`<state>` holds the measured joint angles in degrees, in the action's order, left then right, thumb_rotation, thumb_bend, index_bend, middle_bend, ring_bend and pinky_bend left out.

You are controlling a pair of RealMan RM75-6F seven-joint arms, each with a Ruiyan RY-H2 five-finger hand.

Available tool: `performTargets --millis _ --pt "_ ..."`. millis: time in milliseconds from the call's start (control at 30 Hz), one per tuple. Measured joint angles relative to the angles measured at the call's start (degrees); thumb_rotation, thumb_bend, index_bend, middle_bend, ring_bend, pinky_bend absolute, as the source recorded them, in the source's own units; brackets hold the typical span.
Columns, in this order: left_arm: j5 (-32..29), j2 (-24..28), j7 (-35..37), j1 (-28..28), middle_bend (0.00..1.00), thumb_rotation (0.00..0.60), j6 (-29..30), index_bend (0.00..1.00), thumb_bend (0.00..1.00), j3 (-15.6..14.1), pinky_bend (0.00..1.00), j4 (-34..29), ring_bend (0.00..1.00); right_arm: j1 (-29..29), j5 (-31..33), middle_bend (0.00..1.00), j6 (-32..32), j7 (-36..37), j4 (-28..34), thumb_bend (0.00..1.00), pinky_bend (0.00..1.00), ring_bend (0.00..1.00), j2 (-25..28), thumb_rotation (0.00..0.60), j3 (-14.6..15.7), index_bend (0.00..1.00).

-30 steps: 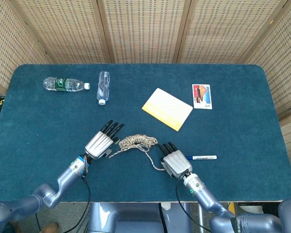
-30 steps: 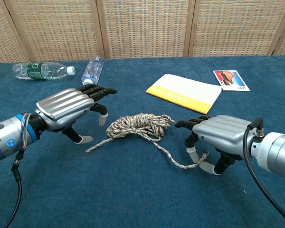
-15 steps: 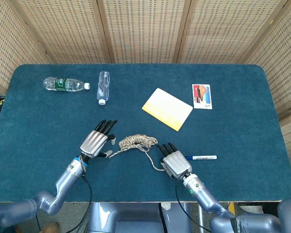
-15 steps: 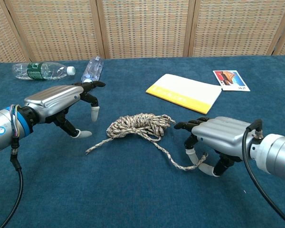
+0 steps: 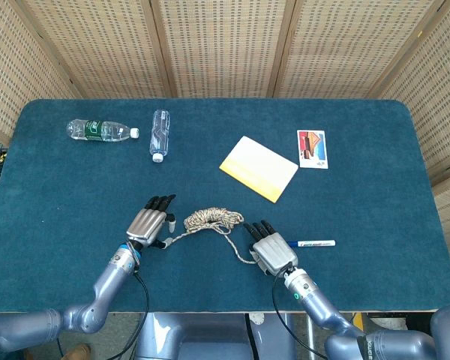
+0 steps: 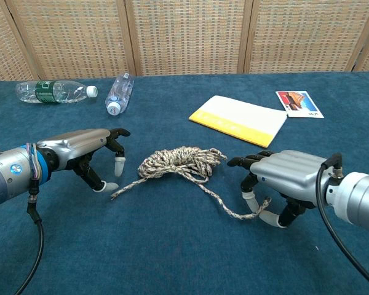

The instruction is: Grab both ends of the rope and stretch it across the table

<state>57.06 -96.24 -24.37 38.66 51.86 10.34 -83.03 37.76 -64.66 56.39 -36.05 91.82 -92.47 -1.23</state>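
Note:
The speckled rope [image 5: 212, 219] [image 6: 178, 161] lies as a loose coil in the middle of the blue table [image 5: 375, 210]. One thin tail runs left to an end [image 6: 115, 195], the other runs right under my right hand. My left hand [image 5: 150, 224] [image 6: 80, 145] hovers low just left of the left tail, fingers apart and pointing down, holding nothing. My right hand [image 5: 271, 252] [image 6: 287, 177] rests on the table. Its curled fingers and thumb pinch the rope's right end [image 6: 257, 213].
Two clear water bottles [image 5: 101, 130] [image 5: 159, 135] lie at the far left. A yellow notebook [image 5: 259, 168] and a picture card [image 5: 312, 148] lie beyond the rope on the right. A white marker [image 5: 312, 244] lies right beside my right hand. Wicker screens stand behind the table.
My left hand has dropped lower and drawn back a little, and its fingertips now stand by the rope's left tail. The right hand and the rope have not moved.

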Motion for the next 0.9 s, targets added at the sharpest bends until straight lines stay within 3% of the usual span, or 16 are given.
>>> performTargets --millis 167,300,433,900 --pt "-4.9 0.2 -3.2 1.0 0.00 0.600 0.5 0.57 0.31 0.4 0.00 -2.6 0.00 0.0 0.0 0.00 -0.1 0.2 -0.1 0.44 0.00 0.00 -0.1 0.600 0.2 0.59" --pt "-8.0 0.2 -4.5 1.6 0.00 0.600 0.8 0.57 0.38 0.4 0.00 -3.5 0.00 -0.1 0.0 0.00 -0.2 0.3 -0.4 0.44 0.00 0.00 -0.3 0.600 0.4 0.59" --pt "-11.1 0.2 -5.8 2.4 0.00 0.600 1.0 0.57 0.40 0.0 0.00 -4.2 0.00 -0.1 -0.2 0.00 -0.3 0.6 -0.6 0.44 0.00 0.00 -0.4 0.600 0.4 0.59" --pt "-12.7 1.3 -5.4 3.4 0.00 0.600 2.0 0.53 0.39 -1.2 0.00 -6.2 0.00 -0.1 -0.1 0.00 -0.5 0.6 -0.7 0.44 0.00 0.00 -0.5 0.600 0.5 0.59"
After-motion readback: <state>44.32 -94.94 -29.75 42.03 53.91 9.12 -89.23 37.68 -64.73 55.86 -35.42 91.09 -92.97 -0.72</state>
